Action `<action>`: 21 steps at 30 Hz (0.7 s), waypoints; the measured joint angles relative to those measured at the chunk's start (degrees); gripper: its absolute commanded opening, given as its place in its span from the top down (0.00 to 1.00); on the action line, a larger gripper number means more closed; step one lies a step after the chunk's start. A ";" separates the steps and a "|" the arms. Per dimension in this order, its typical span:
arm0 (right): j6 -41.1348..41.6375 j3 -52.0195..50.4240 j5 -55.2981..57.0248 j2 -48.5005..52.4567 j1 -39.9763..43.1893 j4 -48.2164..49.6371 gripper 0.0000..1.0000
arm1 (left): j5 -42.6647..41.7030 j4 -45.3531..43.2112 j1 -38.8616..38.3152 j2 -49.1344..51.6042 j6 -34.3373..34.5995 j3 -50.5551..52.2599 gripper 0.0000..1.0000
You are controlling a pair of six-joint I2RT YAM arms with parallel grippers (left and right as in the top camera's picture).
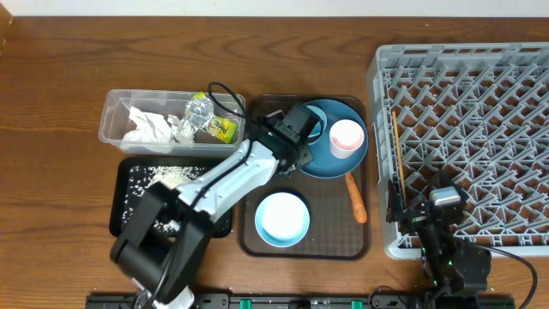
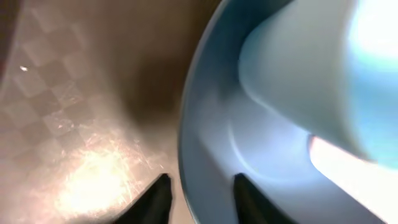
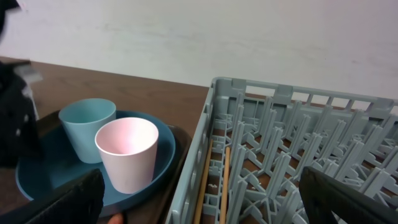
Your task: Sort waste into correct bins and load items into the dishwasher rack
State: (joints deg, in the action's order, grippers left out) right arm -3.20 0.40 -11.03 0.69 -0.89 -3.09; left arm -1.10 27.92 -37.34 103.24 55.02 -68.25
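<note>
Underneath, wooden table (image 1: 257, 51) meets white wall (image 3: 186, 37) — left gripper (image 2: 200, 186) gapes narrowly astride plate (image 2: 211, 130), right gripper (image 3: 202, 194) wide.

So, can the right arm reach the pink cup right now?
Probably yes: the pink cup stands uncovered on the plate, facing the open right gripper; the left gripper nearby could crowd it.

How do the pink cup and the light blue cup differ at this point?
The pink cup is pale pink, the light blue cup pale blue. The pink cup stands nearer the dishwasher rack, the light blue cup farther from it. From overhead the pink cup shows whole; the left arm hides most of the light blue cup. Both stand upright on the dark blue plate.
</note>
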 measured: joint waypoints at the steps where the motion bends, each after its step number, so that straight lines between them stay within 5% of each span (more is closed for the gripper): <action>1: 0.00 0.00 0.00 0.00 0.00 0.00 0.01 | 0.22 0.02 0.00 -0.92 -0.28 0.00 0.57; 12: 0.00 0.00 0.00 0.00 0.00 0.00 0.01 | 1.46 4.76 -1.53 -14.80 -5.92 0.02 0.55; 21: 0.00 0.00 0.00 0.00 0.00 0.00 0.01 | -1.57 4.00 -15.04 -16.13 -8.50 0.02 0.56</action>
State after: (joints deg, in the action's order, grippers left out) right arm -3.20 0.40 -11.03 0.69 -0.89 -3.09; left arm -2.68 31.92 -52.38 87.11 46.52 -68.23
